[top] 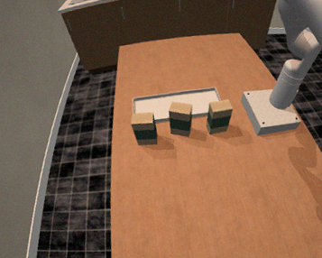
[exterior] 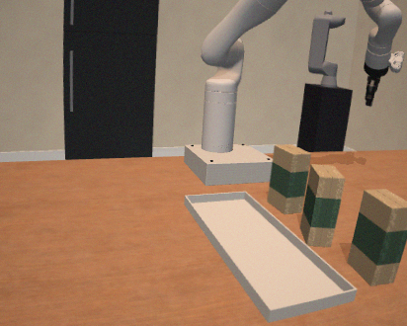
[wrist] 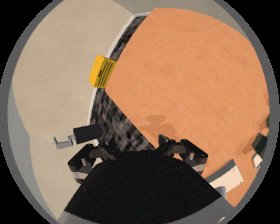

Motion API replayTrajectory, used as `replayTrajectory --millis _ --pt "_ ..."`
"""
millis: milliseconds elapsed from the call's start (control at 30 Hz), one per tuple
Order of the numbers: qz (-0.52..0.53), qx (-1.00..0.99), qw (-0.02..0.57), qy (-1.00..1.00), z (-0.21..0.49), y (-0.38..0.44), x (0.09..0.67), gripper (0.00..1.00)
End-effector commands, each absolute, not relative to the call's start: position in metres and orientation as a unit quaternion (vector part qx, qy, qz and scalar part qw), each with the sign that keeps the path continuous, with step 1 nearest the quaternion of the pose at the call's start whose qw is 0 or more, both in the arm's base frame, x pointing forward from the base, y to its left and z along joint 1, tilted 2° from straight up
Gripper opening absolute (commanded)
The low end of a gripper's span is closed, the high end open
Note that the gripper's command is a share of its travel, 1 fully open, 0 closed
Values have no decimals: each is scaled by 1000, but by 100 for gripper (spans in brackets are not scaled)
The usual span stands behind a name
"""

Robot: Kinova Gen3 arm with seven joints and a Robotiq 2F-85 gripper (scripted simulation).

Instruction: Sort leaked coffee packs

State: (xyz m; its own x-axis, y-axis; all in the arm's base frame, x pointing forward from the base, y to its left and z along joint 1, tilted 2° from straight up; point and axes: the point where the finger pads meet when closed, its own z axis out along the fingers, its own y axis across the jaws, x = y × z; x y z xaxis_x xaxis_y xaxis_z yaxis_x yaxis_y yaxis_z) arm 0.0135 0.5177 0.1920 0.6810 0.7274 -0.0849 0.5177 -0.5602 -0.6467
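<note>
Tool [exterior: 369, 96] hangs released (fingers spread wide), well apart from three packs [exterior: 322, 205].

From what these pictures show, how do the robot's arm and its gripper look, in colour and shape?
The arm is light grey, built of smooth round tubular links with bulging joints. It rises from a pale grey square base plate with small dark bolt dots. The gripper is dark, nearly black, slim and narrowing downwards, under a white wrist piece. No cables or markings are visible.
</note>
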Motion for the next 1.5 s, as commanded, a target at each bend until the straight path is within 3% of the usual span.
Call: replayTrajectory --millis 0,733,1033,1100,1300,1467 --pt "173 -866 302 -360 193 518 14 100" --pt "165 -872 296 -355 189 511 28 100" --pt "93 -921 230 -300 161 431 151 100" --pt "93 -921 230 -300 161 431 151 100" --pt "48 -957 159 -236 145 330 238 100" --pt "29 -975 114 -191 139 260 275 100"
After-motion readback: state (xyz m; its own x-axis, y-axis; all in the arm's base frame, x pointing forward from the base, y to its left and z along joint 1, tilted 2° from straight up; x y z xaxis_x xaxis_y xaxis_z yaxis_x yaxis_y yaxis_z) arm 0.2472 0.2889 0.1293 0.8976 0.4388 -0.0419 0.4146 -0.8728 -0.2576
